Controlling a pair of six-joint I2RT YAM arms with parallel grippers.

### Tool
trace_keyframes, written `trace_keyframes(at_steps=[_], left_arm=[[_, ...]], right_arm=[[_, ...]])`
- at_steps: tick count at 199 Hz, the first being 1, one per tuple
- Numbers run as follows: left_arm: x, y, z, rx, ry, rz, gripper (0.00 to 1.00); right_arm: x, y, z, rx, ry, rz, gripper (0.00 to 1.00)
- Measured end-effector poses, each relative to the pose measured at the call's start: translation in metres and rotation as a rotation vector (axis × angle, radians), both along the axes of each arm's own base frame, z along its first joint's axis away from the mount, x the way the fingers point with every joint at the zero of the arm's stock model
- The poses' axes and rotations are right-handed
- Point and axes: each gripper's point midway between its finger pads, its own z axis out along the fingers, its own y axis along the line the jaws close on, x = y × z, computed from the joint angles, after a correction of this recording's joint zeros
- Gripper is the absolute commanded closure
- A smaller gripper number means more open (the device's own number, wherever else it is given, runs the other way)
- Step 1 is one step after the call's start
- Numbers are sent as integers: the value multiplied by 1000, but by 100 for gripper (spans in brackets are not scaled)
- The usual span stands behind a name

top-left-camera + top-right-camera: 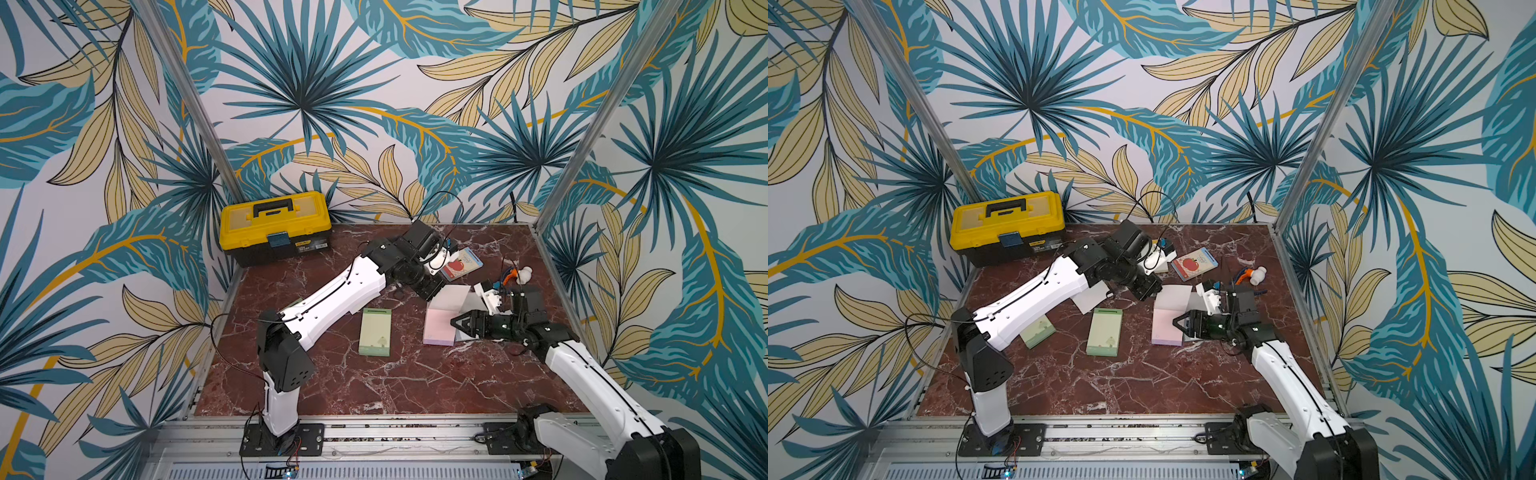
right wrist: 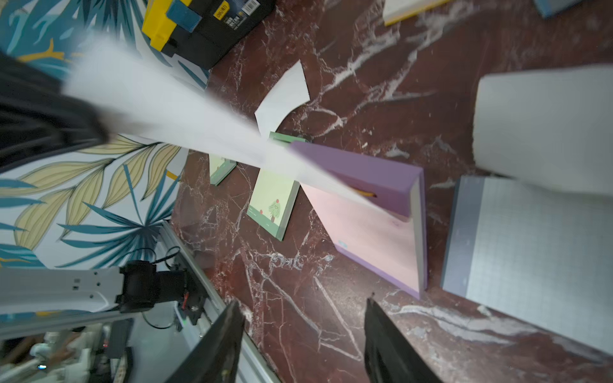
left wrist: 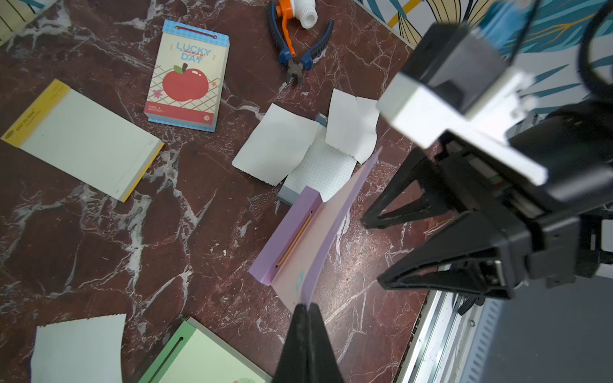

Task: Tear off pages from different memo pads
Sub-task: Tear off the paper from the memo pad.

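A lilac memo pad (image 1: pixel 436 332) (image 1: pixel 1165 332) (image 3: pixel 288 232) (image 2: pixel 365 175) lies right of the table's middle. My left gripper (image 3: pixel 306 306) (image 1: pixel 432 293) is shut on the free end of the pad's top page (image 3: pixel 331 215) (image 2: pixel 199 126). That page is lifted off the pad but still joined at the binding strip. My right gripper (image 2: pixel 303 303) (image 3: pixel 371 252) (image 1: pixel 457 324) (image 1: pixel 1177 324) is open and holds nothing. Its tips hover low beside the pad's near right edge.
Other pads: green (image 1: pixel 375 332) (image 1: pixel 1038 331), apple "LUCKY DAY" (image 3: pixel 187 79), yellow-edged (image 3: pixel 83 139), grid (image 2: pixel 530 238). Torn pages (image 3: pixel 275 146) (image 3: pixel 351 124) (image 3: pixel 79 348) lie loose. Pliers (image 3: pixel 292 49) lie at the back right. A yellow toolbox (image 1: pixel 275 226) stands back left.
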Motion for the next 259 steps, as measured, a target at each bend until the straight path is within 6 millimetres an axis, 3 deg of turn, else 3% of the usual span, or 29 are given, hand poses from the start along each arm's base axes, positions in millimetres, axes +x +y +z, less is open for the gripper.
trace_keyframes(at_steps=[41, 73, 123, 160, 188, 259], left_arm=[[-4, 3, 1, 15, -25, -45, 100], [-12, 4, 14, -5, -58, -92, 100], [-30, 3, 34, -64, -98, -193, 100], [-38, 2, 35, -82, -101, -252, 100], [-43, 1, 32, -83, -97, -282, 100], [-49, 1, 36, -98, -107, -318, 100]], right_arm=[[-8, -10, 60, -125, -257, 54, 42], [-4, -13, 83, -218, -317, 108, 39], [7, -15, 86, -349, -344, 222, 37], [14, -11, 82, -382, -344, 303, 36], [16, -10, 83, -398, -368, 330, 30], [13, 0, 103, -309, -401, 330, 33]])
